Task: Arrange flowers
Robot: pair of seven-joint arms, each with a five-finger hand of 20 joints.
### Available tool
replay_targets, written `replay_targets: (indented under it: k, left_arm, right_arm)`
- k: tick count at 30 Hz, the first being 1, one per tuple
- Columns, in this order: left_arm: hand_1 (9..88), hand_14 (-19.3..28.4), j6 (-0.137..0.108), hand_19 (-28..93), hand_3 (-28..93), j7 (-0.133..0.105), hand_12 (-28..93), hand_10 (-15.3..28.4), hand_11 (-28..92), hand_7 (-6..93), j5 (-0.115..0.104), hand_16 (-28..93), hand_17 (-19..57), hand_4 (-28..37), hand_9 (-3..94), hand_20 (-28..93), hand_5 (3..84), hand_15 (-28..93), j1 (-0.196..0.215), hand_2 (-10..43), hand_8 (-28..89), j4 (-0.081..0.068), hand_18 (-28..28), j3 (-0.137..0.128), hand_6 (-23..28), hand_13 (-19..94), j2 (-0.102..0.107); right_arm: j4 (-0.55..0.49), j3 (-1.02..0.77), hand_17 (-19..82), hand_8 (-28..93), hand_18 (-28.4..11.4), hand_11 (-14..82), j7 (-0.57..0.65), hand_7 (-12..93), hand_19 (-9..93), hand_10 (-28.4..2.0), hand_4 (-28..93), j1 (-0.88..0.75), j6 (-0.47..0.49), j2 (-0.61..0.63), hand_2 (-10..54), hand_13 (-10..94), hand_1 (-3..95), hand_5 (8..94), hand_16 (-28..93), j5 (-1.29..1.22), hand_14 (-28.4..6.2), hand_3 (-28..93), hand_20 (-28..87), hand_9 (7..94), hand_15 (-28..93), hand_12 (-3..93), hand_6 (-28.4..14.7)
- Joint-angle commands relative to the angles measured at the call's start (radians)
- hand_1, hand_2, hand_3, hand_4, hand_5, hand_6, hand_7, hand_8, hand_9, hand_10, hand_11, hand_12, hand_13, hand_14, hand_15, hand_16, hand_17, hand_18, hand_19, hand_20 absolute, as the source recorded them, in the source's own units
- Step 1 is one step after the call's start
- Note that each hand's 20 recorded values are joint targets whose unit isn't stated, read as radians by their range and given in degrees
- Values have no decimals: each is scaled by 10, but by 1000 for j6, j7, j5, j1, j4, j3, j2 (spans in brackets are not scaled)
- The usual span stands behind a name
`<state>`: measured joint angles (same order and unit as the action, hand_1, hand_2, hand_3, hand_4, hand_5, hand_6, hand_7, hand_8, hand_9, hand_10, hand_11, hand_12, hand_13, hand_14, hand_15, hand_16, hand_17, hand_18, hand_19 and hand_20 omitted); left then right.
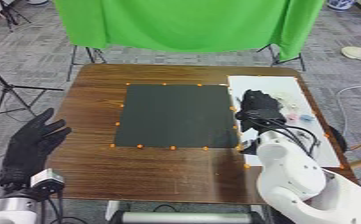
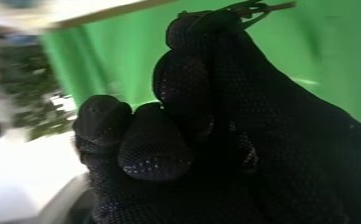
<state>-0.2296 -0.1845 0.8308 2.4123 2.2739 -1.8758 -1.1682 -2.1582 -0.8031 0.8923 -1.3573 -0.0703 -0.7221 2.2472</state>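
And here the right hand (image 1: 259,104) is hovering over the white sheet (image 1: 263,83), and it's pinching! Thumb and fingers are closed at their tips on what's looking like a thin brownish stem (image 2: 278,7), the lower fingers curling in close. Only a slip of stem is poking past the glove; how much is hiding behind it, I cannot tell.

Just beside the hand, on that sheet, the loose flowers are lying: pale ones (image 1: 287,103), a pink one (image 1: 292,117), a blue one (image 1: 306,118). The dark mat (image 1: 176,115) is waiting alongside on the tabletop (image 1: 154,172), probably serving as the arranging ground.

So the step in hand is looking like carrying one picked stem, and the arranging itself is seeming early. Doing it well is calling for a firm but light pinch, since squeezing hard is risking a crushed stem and a loose tip hold is letting it twist. Lifting straight up first, clear of the neighbours, is wiser than sweeping sideways and dragging blooms along. Over on the far left, the left hand (image 1: 32,145) is hanging open beside the table, fingers spreading, holding nothing.
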Motion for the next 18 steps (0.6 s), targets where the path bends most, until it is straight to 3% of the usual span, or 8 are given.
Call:
replay_targets:
  k: [1,11,17,18]
  left_arm:
    - [236,267,-23,560,811,21,98,203,296,152,3,-96,-114,-220,358,26,353,530,32,44,-102,16,234,-42,89,260,-10]
    - [237,267,-7,560,809,52,98,203,297,153,12,-96,-115,-220,358,26,352,530,-10,45,-103,4,236,-36,88,259,5]
    - [237,267,15,560,810,70,98,203,296,154,22,-95,-115,-219,356,26,351,530,-74,44,-104,-26,236,-7,87,259,2]
    - [237,267,-2,560,810,56,98,203,296,153,14,-95,-115,-219,356,26,351,529,-66,44,-104,-21,236,4,87,259,11]
  right_arm:
    - [89,140,336,228,-284,553,-107,327,932,-126,-283,261,61,-245,-72,770,493,825,197,-19,-90,889,522,784,905,368,-29]
    - [259,267,334,228,-284,555,-169,326,932,-126,-283,358,119,-479,-70,769,490,825,198,-36,-91,890,521,783,907,368,-30]
    - [354,334,332,228,-284,557,-144,326,932,-126,-283,382,128,-559,-70,768,488,825,198,-78,-92,892,521,783,908,368,-29]
    - [368,238,332,227,-284,558,-205,327,932,-126,-283,283,223,-625,-70,768,488,825,198,-4,-92,892,521,782,908,368,-30]
